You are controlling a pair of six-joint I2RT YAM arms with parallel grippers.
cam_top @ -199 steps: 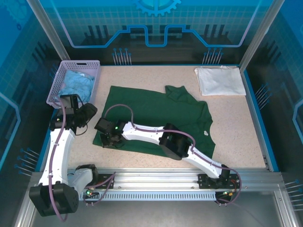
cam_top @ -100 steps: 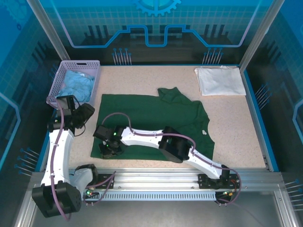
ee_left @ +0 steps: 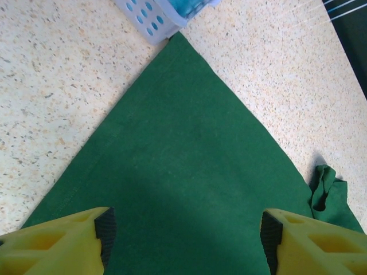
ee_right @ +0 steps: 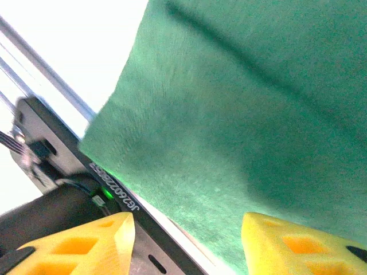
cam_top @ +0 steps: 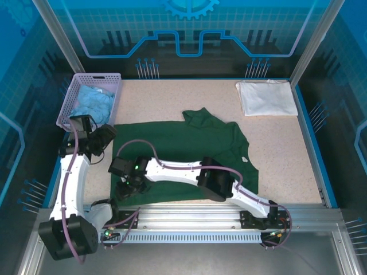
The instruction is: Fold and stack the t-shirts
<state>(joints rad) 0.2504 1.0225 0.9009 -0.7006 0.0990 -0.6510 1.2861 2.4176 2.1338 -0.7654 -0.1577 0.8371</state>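
Note:
The dark green t-shirt [cam_top: 192, 140] lies spread over the middle of the table, its small white label [cam_top: 248, 161] at the right and a bunched sleeve [cam_top: 198, 117] at the back. My left gripper [cam_top: 108, 137] hovers open over its left corner [ee_left: 183, 132], with black pads [ee_left: 104, 236] wide apart and nothing between them. My right gripper [cam_top: 127, 184] is open at the shirt's near left edge [ee_right: 189, 154], which hangs over the rail; the yellow fingers [ee_right: 287, 243] hold nothing. The white t-shirt [cam_top: 266, 97] lies folded at the back right.
A purple basket [cam_top: 74, 103] with light blue cloth [cam_top: 94, 102] stands at the back left, its corner [ee_left: 152, 20] almost touching the green shirt's tip. The aluminium rail [cam_top: 195, 212] runs along the near edge. Bare tabletop [cam_top: 287, 154] lies right of the shirt.
The right gripper dragged the green shirt's near left edge toward the rail, flattening the cloth, then opened and let go. The left gripper opened a little wider and hardly moved.

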